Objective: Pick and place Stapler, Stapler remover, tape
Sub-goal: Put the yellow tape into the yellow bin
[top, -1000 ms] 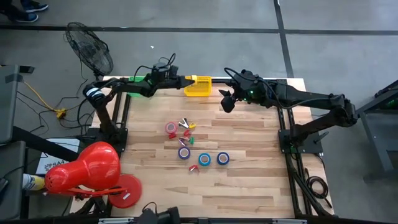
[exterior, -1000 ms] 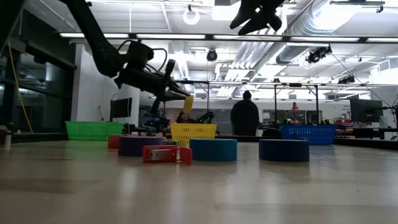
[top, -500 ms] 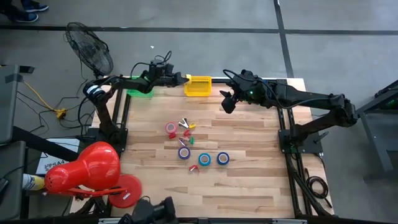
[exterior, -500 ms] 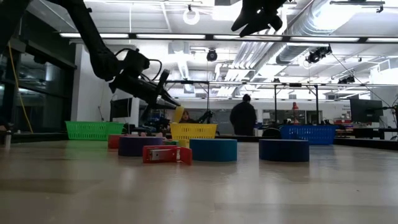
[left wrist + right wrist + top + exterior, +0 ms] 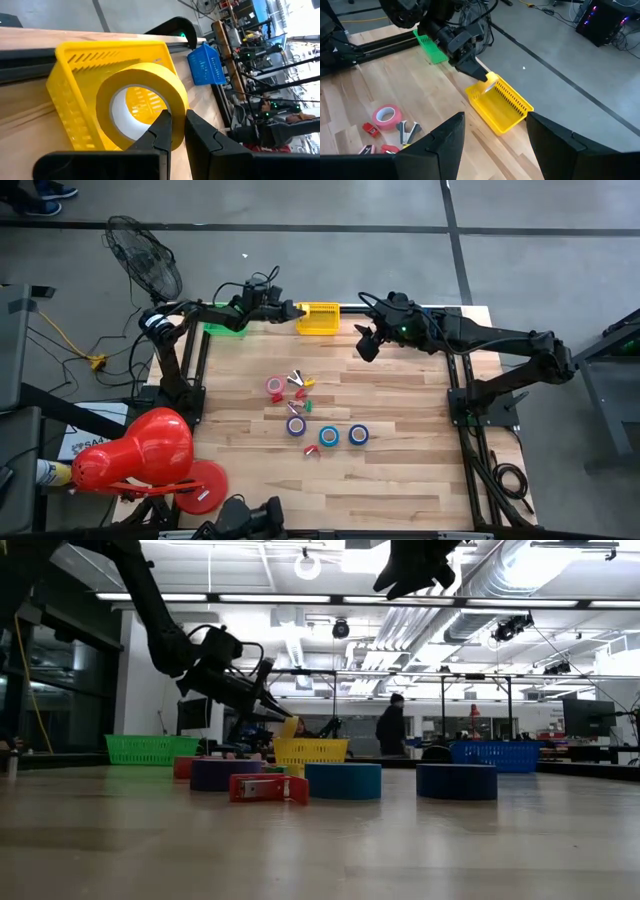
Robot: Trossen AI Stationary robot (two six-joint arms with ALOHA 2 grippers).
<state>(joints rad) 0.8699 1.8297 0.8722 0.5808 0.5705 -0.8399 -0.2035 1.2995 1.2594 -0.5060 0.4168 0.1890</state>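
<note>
Nearest the front edge of the tabletop, three tape rolls lie flat in a loose row: a purple-blue roll, a blue roll and a second blue roll. A small red piece lies just in front of them.

Toward the middle of the tabletop, the pink-red roll lies flat. Just beside it is a cluster of small metal and coloured items; whether a stapler or a stapler remover is among them cannot be told.

At the far edge stand three baskets: a green basket at the left corner, a yellow basket near the centre, and a blue basket, seen in the low view.

The left gripper is raised at the near-left rim of the yellow basket. Its fingers are pressed onto the wall of the yellow roll, pinching it. The roll hangs partly inside the basket.

The right gripper hangs in the air to the right of the yellow basket, well above the tabletop, with its fingers spread and nothing between them.

In the room beyond, a person stands.
</note>
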